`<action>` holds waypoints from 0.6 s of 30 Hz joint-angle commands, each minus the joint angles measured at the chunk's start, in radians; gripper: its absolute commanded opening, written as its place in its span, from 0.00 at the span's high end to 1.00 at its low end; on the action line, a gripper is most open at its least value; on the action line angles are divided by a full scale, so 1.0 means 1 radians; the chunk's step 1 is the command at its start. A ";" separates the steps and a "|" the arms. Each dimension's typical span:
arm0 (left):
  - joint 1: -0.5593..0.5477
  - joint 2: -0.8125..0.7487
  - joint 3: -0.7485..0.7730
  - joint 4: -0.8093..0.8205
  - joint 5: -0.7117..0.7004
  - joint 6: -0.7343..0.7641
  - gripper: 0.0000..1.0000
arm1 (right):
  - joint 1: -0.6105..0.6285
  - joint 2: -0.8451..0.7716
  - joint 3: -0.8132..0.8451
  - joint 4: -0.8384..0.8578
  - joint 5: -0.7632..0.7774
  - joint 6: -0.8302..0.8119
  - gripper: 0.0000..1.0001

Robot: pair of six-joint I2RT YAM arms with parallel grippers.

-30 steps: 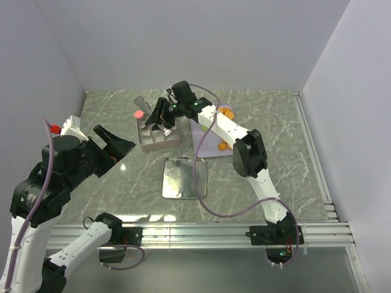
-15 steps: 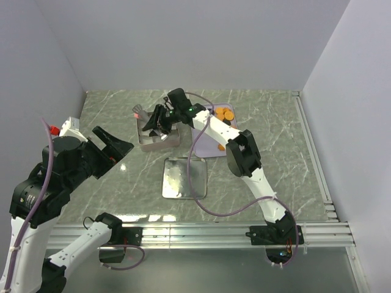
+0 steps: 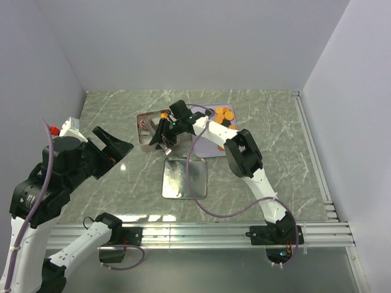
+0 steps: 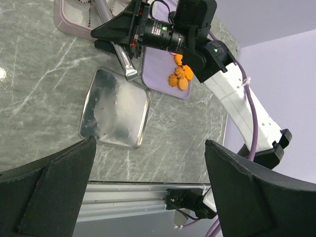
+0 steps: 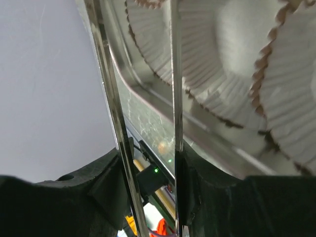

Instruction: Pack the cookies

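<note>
- Right gripper (image 5: pixel 148 160) is clamped on a pair of metal tongs (image 5: pixel 174 74). Its two black fingers press the blades from either side, so I judge that a tighter squeeze would pinch the blade tips together.
- Ahead of it, the tongs reach down into the open square tin (image 4: pixel 69 22), over fluted paper baking cups (image 5: pixel 291 98) that are likely there to receive the cookies. The blade tips run out of the wrist view, so I cannot tell whether they carry anything.
- Behind the gripper, beside its wrist and forearm, the cookies (image 3: pixel 223 114) lie in an orange cluster on the lavender tray (image 3: pixel 208 146). The tray sits just beside the tin.
- A pink speck (image 3: pixel 144 122) inside the tin, beyond the fingers, may be a cookie, but it is too small to be sure.
- Below the gripper, toward the arm bases, the tin lid (image 3: pixel 183 177) lies flat with what looks like its shiny inner face up. It appears set aside to leave the tin open.
- Left gripper (image 4: pixel 148 148) is spread wide and holds nothing. It hangs well apart from the tin, on the side away from the right gripper, seemingly parked out of the way.
- No brand, label or legible writing shows in any view.
</note>
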 commanded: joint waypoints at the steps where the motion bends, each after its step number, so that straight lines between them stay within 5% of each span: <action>1: 0.005 -0.011 0.010 0.028 -0.006 0.016 0.02 | -0.006 -0.113 0.023 -0.010 0.006 -0.032 0.53; 10: 0.005 -0.019 -0.008 0.048 0.003 0.021 0.02 | -0.023 -0.159 0.161 -0.102 0.011 -0.039 0.53; 18: 0.005 -0.045 -0.044 0.077 0.006 0.022 0.02 | -0.086 -0.334 0.051 -0.190 0.049 -0.139 0.54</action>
